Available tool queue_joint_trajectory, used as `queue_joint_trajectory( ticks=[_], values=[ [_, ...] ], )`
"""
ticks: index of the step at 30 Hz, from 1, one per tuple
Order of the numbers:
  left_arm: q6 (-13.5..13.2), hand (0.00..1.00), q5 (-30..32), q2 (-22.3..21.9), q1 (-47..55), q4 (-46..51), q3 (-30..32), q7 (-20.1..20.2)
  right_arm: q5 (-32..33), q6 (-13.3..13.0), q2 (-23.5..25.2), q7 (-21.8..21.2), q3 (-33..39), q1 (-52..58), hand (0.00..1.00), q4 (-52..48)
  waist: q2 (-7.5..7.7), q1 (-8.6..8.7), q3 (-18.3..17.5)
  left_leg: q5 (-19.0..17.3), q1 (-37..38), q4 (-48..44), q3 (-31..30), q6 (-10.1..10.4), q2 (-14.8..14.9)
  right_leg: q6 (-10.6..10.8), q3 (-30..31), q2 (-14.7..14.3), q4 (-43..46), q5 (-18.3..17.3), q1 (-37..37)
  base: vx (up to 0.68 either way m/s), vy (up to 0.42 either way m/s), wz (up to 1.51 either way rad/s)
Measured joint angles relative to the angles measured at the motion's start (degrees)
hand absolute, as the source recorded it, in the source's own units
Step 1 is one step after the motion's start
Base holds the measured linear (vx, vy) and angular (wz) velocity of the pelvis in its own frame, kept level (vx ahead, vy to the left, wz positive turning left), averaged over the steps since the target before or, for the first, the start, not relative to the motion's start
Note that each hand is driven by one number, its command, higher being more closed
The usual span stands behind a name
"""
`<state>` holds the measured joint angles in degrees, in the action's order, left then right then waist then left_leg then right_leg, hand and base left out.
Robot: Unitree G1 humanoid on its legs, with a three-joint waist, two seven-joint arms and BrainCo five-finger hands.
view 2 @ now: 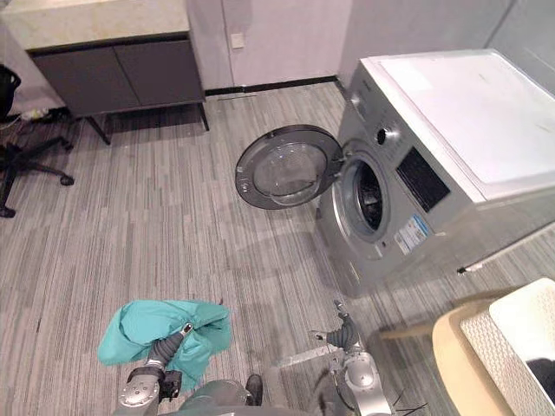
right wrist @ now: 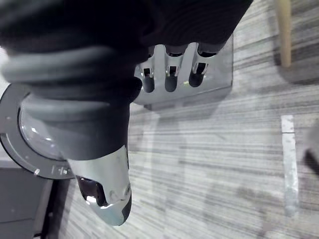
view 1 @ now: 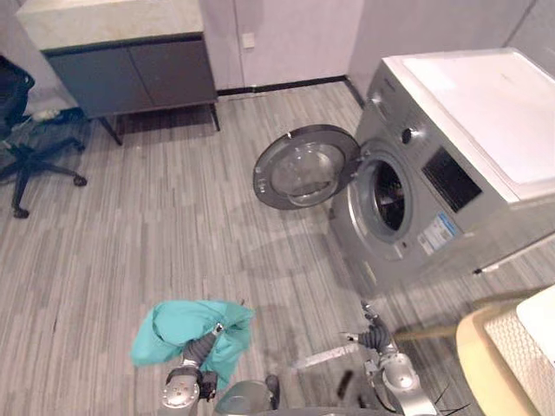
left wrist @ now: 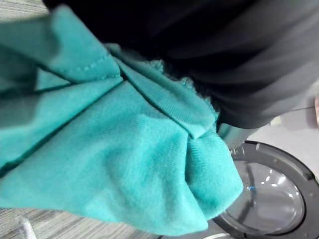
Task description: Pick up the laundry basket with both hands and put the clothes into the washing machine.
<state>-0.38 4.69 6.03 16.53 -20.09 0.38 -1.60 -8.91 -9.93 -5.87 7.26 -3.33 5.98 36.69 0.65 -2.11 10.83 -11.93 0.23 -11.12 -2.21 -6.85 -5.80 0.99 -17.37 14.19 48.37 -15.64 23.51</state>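
A teal garment (view 1: pixel 173 329) is bunched over the robot's left hand (view 1: pixel 199 349), low above the striped floor (view 1: pixel 173 234). The fingers are buried in cloth (their grip cannot be told). The right hand (right wrist: pixel 170 69) hangs empty, fingers relaxed. The washing machine (view 1: pixel 468 173) stands ahead on the right, its round door (view 1: pixel 303 166) swung open.

A laundry room: a front-loading washing machine (view 1: pixel 451 173) with its round door (view 1: pixel 303 166) open, a laundry basket (view 1: pixel 531 345), a dark cabinet (view 1: pixel 130 76), striped grey floor (view 1: pixel 173 251).
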Motion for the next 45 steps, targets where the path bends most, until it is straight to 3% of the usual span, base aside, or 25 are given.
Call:
queue_joint_trajectory(
  ticks=[3, 4, 5, 6, 8, 9, 10, 11, 14, 16, 18, 19, 20, 21, 22, 23, 25, 26, 29, 33, 34, 39, 42, 43, 45],
  values=[
    [-0.3, 1.00, 0.0, 0.0, -2.6, -0.1, -1.9, 0.2, 0.6, 0.0, -0.4, 0.0, 0.1, 0.2, 0.00, -0.1, -0.07, 1.77, 0.8, -1.2, 3.0, 1.0, -5.7, 1.2, -1.1, 1.9, 0.6, -3.2, -18.9, 4.7, 2.8, 0.49, -0.060, 1.07],
    [-0.7, 1.00, 0.0, 0.0, -3.5, -0.1, -2.3, 0.2, 0.6, 0.1, -0.4, -0.1, 0.0, 0.2, 0.00, -0.1, 0.16, 1.64, 0.9, -2.6, 4.7, 0.9, -6.8, 2.9, -1.1, 0.8, 1.2, -4.5, -24.7, 7.9, 2.8, 0.52, -0.138, 0.86],
    [-1.1, 1.00, 0.0, -0.2, -3.8, -0.2, -2.8, 0.2, 0.6, 0.1, -0.5, -0.1, 0.0, 0.2, 0.00, -0.1, -0.52, 2.02, 0.6, -4.4, 6.2, 0.4, -7.4, 5.2, -0.2, -2.3, 1.7, -5.0, -25.0, 12.7, 1.9, 0.56, -0.155, 0.88],
    [-1.2, 1.00, 0.0, -0.2, -3.8, -0.2, -3.0, 0.3, 0.6, 0.1, -0.5, -0.2, 0.0, 0.1, 0.00, -0.1, -0.59, 2.31, 0.5, -4.5, 6.6, -0.7, -7.5, 5.5, -0.2, -3.6, 1.4, -5.2, -24.9, 14.8, 1.5, 0.61, -0.183, 0.79],
    [-1.3, 1.00, 0.0, -1.0, -4.8, -0.4, -3.8, 0.4, 0.6, 0.2, -0.9, -0.8, 0.0, -1.4, 0.00, -0.5, -1.94, 2.78, 0.9, -3.4, 1.3, -14.2, -2.6, 10.0, 1.8, -5.1, -0.2, -6.5, -25.2, 13.1, -1.4, 0.61, -0.173, 0.28],
    [-1.1, 1.00, -0.1, -2.0, -4.5, -0.3, -3.8, 0.9, 0.6, 0.2, -1.0, -1.1, -0.7, -1.4, 0.00, -2.8, -3.45, 2.49, 1.5, 2.8, -5.3, -32.6, 3.5, 14.2, 5.7, -6.1, -0.7, -9.6, -29.0, 12.3, -7.0, 0.59, -0.135, -0.24],
    [-1.1, 1.00, -0.1, -2.4, -4.2, -0.2, -3.7, 1.2, 0.8, 0.2, -0.7, -1.0, -1.4, -1.4, 0.00, -3.5, -3.49, 1.97, 1.5, 5.1, -7.2, -37.9, 5.0, 14.3, 8.0, -6.6, -0.1, -10.7, -30.3, 12.0, -9.1, 0.71, -0.123, -0.70],
    [-0.9, 1.00, -0.5, -2.4, -4.0, -0.2, -3.9, 1.6, 1.3, 0.0, -0.1, -1.0, -2.1, -1.1, 0.00, -5.0, -3.30, 0.93, 1.6, 3.4, -10.0, -47.0, 9.3, 11.5, 12.3, -7.4, 1.3, -13.0, -32.3, 11.3, -13.6, 0.46, -0.062, -0.73],
    [-0.3, 1.00, -0.6, -3.5, -4.4, 1.2, -5.6, 2.9, 1.6, -0.4, 1.0, -0.8, -1.8, -0.8, 0.00, -7.8, -1.26, 0.93, 2.4, 0.6, -15.8, -48.9, 13.5, 7.8, 15.9, -6.4, 5.8, -13.1, -37.2, 9.8, -21.6, 0.49, -0.037, -0.60],
    [0.1, 1.00, -0.7, -3.7, -4.6, 1.6, -7.0, 3.6, 1.6, -0.5, 0.9, -0.7, -0.9, -0.7, 0.00, -7.8, -1.39, 0.44, 2.5, -0.4, -19.1, -41.3, 11.8, 7.1, 15.5, -5.4, 9.3, -13.1, -38.8, 9.2, -23.4, 0.37, 0.099, -0.96],
    [1.3, 1.00, -0.7, -3.6, -4.8, 1.5, -7.7, 4.7, 1.6, -0.4, 1.0, 0.2, -0.8, 0.0, 0.00, -7.1, -1.08, -0.68, 2.8, -0.4, -20.4, -27.8, 5.2, 7.4, 12.5, -3.6, 13.7, -12.5, -38.8, 8.0, -24.2, 0.37, 0.238, -1.14],
    [2.1, 1.00, -0.7, -3.7, -4.8, 1.3, -7.8, 5.3, 1.6, -0.4, 1.0, 0.3, -0.8, 0.2, 0.00, -6.3, -1.08, -0.86, 2.8, 0.7, -20.1, -19.1, -0.8, 9.2, 10.2, -2.3, 16.3, -12.0, -38.0, 7.0, -24.2, 0.40, 0.372, -1.35],
    [2.7, 1.00, -0.7, -3.8, -4.7, 0.7, -8.8, 5.3, 1.5, -0.4, 0.4, 0.4, -0.4, 0.5, 0.00, -4.7, -2.43, -0.87, 2.5, 4.1, -17.9, -8.2, -8.0, 13.0, 9.8, -0.4, 19.9, -12.6, -36.0, 5.0, -23.7, 0.26, 0.266, -1.44],
    [2.7, 1.00, -0.7, -4.2, -4.7, 0.2, -9.1, 5.3, 1.4, -0.3, -0.2, 0.4, -0.4, 0.6, 0.00, -4.2, -3.91, -1.21, 2.3, 6.7, -16.7, -5.0, -10.3, 13.8, 10.9, 0.6, 21.3, -13.7, -35.2, 4.0, -23.5, 0.36, 0.490, -1.58],
    [3.1, 1.00, -0.7, -4.3, -5.7, -1.5, -10.0, 5.4, 1.3, 0.2, 0.4, 0.5, 0.2, 0.1, 0.00, -2.6, -3.53, -1.65, 3.0, 8.3, -16.4, -8.2, -9.2, 13.9, 10.9, 2.1, 25.0, -13.9, -32.5, 1.7, -23.2, 0.25, 0.427, -1.47],
    [3.9, 1.00, -0.7, -3.3, -6.6, -1.7, -9.9, 5.3, 1.0, 0.4, 2.0, 0.5, 0.3, 1.4, 0.00, -3.3, -0.63, -1.61, 2.1, 5.7, -15.6, -9.4, -5.3, 12.6, 9.3, 3.6, 28.0, -11.4, -30.5, 0.7, -21.9, 0.30, 0.488, -1.34],
    [3.9, 1.00, -0.7, -2.9, -6.2, -0.9, -10.0, 5.3, 0.9, 0.2, 2.7, 0.3, -0.2, 2.4, 0.00, -4.0, 1.33, -1.57, 1.4, 2.9, -13.7, -11.2, 0.7, 11.0, 8.8, 4.8, 32.7, -9.5, -29.5, 0.4, -21.3, 0.20, 0.324, -1.57],
    [3.9, 1.00, -0.8, -2.9, -5.6, 0.0, -10.0, 5.3, 0.9, 0.2, 2.6, 0.4, -1.0, 1.9, 0.00, -4.0, 1.38, -1.55, 1.3, 0.5, -12.0, -12.5, 5.9, 9.7, 9.8, 5.9, 33.3, -8.6, -29.6, 1.5, -20.9, 0.16, 0.313, -1.87],
    [4.0, 1.00, -1.9, -2.3, -5.2, 1.8, -9.9, 5.3, 0.8, 0.2, 2.6, 0.3, -2.2, 0.7, 0.00, -3.5, 1.29, -0.88, 1.0, -1.3, -10.1, -12.7, 14.5, 7.6, 12.0, 5.8, 26.4, -7.2, -29.4, 4.2, -17.8, 0.11, 0.231, -1.68],
    [4.8, 1.00, -1.8, -1.2, -5.8, 2.9, -8.9, 5.1, 0.1, 0.3, 2.7, 0.3, -3.4, -3.5, 0.00, 0.4, 1.50, -0.26, 0.7, -1.3, -2.6, -7.2, 32.0, 7.2, 14.4, 0.9, -13.9, 1.0, -25.6, 4.8, -14.7, 0.10, 0.127, -2.12],
    [4.8, 1.00, -1.8, -1.2, -6.2, 2.9, -8.8, 5.1, -0.3, 0.4, 2.5, 0.3, -3.4, -3.6, 0.00, 0.8, 1.21, -0.03, 0.6, -1.3, -2.2, -6.8, 33.3, 7.2, 14.7, 0.1, -17.1, 1.3, -25.8, 5.3, -14.6, 0.08, 0.014, -1.70],
    [4.3, 1.00, -1.8, -0.7, -7.6, 3.6, -8.4, 5.0, -1.0, 1.1, 0.9, 0.3, -2.2, -2.1, 0.00, 1.4, 0.41, 2.33, 0.7, -1.8, -1.4, -11.9, 34.8, 7.9, 17.5, 0.3, -14.1, -1.2, -26.2, 5.8, -13.9, 0.14, -0.126, -0.91],
    [4.0, 1.00, -1.9, -2.9, -7.4, 3.7, -6.5, 4.8, -0.7, 1.4, -1.6, 0.8, -1.6, 0.0, 0.00, 2.5, -1.84, 2.69, 1.7, -0.8, -5.4, -30.7, 29.6, 6.3, 24.4, -0.5, -10.8, -6.1, -29.3, 5.2, -18.1, 0.13, -0.122, -0.75],
    [4.0, 1.00, -2.3, -3.1, -7.6, 3.6, -6.5, 4.2, -0.5, 1.4, -1.9, 1.5, -1.1, 0.0, 0.00, 2.7, -1.90, 2.50, 2.1, -0.1, -8.8, -36.5, 24.4, 6.0, 24.5, -0.9, -9.1, -6.4, -29.6, 4.7, -18.6, 0.12, -0.010, -0.75],
    [3.9, 1.00, -2.7, -2.9, -7.7, 3.6, -6.5, 3.8, 0.8, 1.4, -2.1, 2.5, 1.1, -0.1, 0.00, 4.2, -1.52, 2.66, 2.6, -4.8, -12.0, -34.1, 16.4, 9.0, 20.4, -0.9, -6.8, -5.7, -29.9, 4.7, -18.5, 0.10, 0.027, -0.50]
  ],
)
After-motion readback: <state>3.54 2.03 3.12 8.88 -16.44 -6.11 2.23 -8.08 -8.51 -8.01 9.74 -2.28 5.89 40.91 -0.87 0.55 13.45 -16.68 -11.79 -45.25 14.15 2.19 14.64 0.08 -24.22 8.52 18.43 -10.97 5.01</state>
